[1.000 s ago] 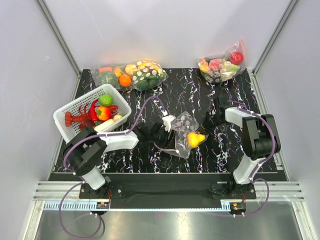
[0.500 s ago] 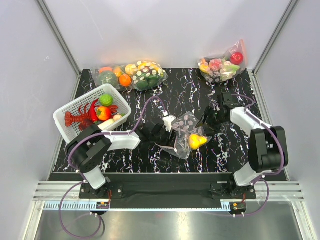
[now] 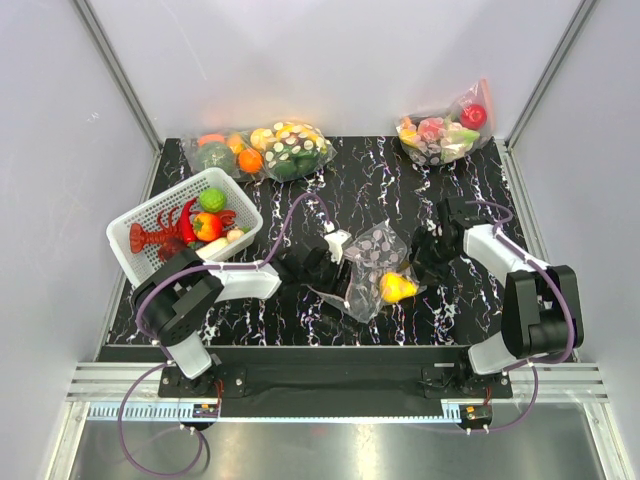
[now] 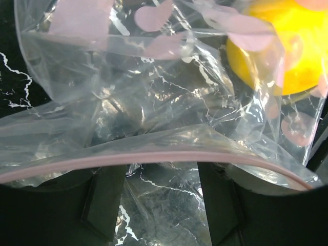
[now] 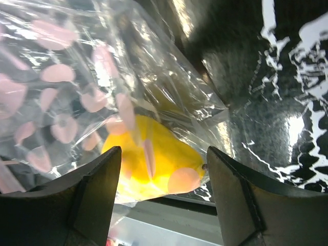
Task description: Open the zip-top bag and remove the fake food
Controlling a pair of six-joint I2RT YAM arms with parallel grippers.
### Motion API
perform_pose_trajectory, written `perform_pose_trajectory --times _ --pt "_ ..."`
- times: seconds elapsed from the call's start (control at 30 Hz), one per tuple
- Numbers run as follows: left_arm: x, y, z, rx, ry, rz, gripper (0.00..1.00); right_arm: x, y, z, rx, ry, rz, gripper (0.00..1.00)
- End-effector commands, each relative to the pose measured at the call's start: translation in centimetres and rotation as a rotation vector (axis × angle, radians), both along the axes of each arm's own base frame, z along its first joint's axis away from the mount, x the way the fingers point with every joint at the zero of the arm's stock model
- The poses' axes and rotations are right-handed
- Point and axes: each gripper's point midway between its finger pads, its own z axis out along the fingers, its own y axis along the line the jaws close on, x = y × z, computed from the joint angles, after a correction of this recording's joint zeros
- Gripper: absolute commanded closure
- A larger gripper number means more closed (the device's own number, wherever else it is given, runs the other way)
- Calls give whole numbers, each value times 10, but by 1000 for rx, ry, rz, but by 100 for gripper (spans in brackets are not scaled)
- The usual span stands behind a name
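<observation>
The zip-top bag (image 3: 368, 262), clear with pink dots, lies mid-table with its pinkish zip strip (image 4: 154, 155) towards my left gripper. One piece of fake food, a yellow lemon-like fruit (image 3: 397, 288), sits inside at the bag's right end. My left gripper (image 3: 335, 262) is at the bag's left edge. Its jaws stand apart in the left wrist view (image 4: 161, 177), where the zip strip crosses over the fingertips and clear plastic lies between them. My right gripper (image 3: 420, 266) is open beside the bag. In the right wrist view (image 5: 163, 166) its fingers flank the bagged yellow fruit (image 5: 154, 164) without touching it.
A white basket (image 3: 160, 197) at the left holds a red lobster, a tomato and a green fruit (image 3: 211, 199). A bulging dotted bag of oranges and greens (image 3: 275, 150) lies at the back left. Another dotted bag with a red apple (image 3: 445, 130) lies at the back right.
My right gripper has opened from shut and moved slightly right beside the bag's right end. The bag and yellow fruit shifted slightly right. The left gripper stays as it was.
</observation>
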Motion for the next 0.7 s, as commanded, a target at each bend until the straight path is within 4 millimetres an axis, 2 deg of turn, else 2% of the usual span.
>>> perform_pose_trajectory --times 0.0,0.07,0.17,0.2,0.3,0.33,0.43,0.47,0.5,0.63,0.67 --pt "14 -13 27 -60 -65 23 39 -5 -5 0 -19 -1 -5 26" --pt "15 -15 30 -66 -66 24 39 -10 -3 -6 -6 24 -4 26" --pt "16 -15 31 -63 -71 23 39 -10 -3 -9 -3 33 0 32" --pt "16 -16 32 -66 -69 22 39 -10 -2 -9 2 33 3 42" --pt "14 -21 36 -90 -71 3 39 -9 1 -13 18 44 8 59" --pt "13 -23 37 -98 -71 -3 39 -9 2 -14 22 49 10 70" --pt "9 -33 45 -138 -71 -31 39 -7 5 -18 39 59 18 88" --pt "7 -37 47 -151 -60 -46 39 -5 7 -19 47 59 19 97" --pt "6 -40 48 -158 -59 -54 38 -5 8 -20 52 59 17 100" --pt "0 -58 57 -194 -50 -108 38 -1 14 -21 90 59 4 100" --pt "-3 -62 53 -195 -37 -120 38 2 17 -22 110 59 -6 100"
